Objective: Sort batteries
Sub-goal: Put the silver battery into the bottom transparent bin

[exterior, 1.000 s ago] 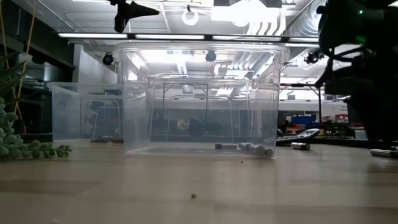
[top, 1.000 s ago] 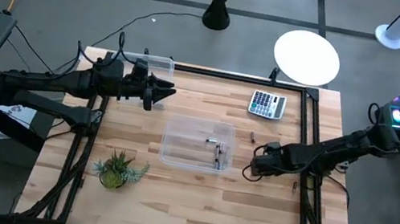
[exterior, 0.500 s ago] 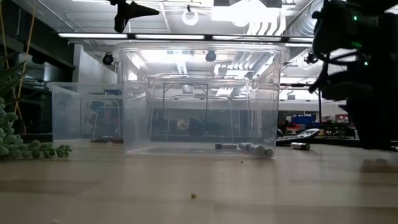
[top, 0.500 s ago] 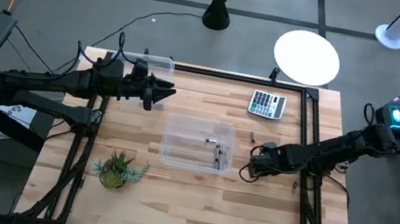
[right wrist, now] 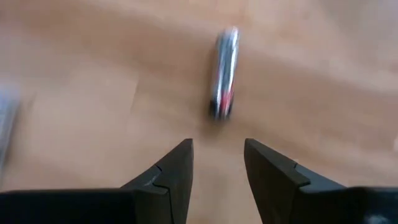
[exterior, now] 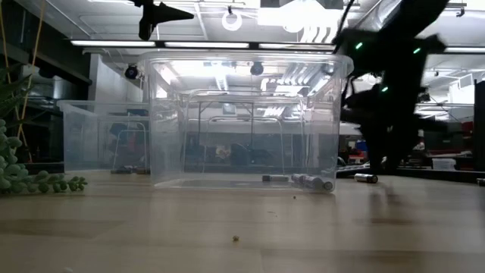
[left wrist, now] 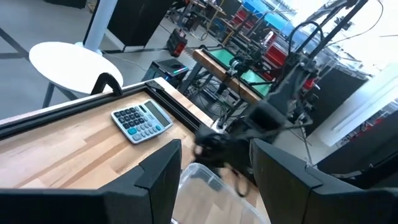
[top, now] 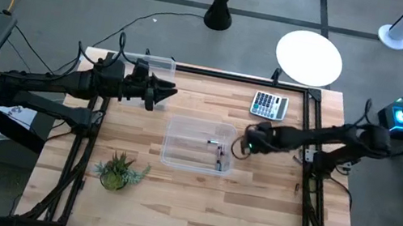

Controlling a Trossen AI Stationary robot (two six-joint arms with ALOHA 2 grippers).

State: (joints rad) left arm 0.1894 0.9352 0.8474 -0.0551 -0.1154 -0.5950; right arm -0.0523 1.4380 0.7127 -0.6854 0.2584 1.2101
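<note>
The right tool hangs open and empty just above one battery on the bare surface, beside the clear bin near the middle, probably lined up for picking it. That bin already holds about three batteries, so the sorting is partly done. The left tool waits open and empty at the far left edge, over a second clear bin.

right claw | moved toward bin | apparently above loose battery

No writing, label or brand can be read anywhere from here. The calculator on the tabletop shows rows of keys, but their figures are too small to make out, and its display is blank.
</note>
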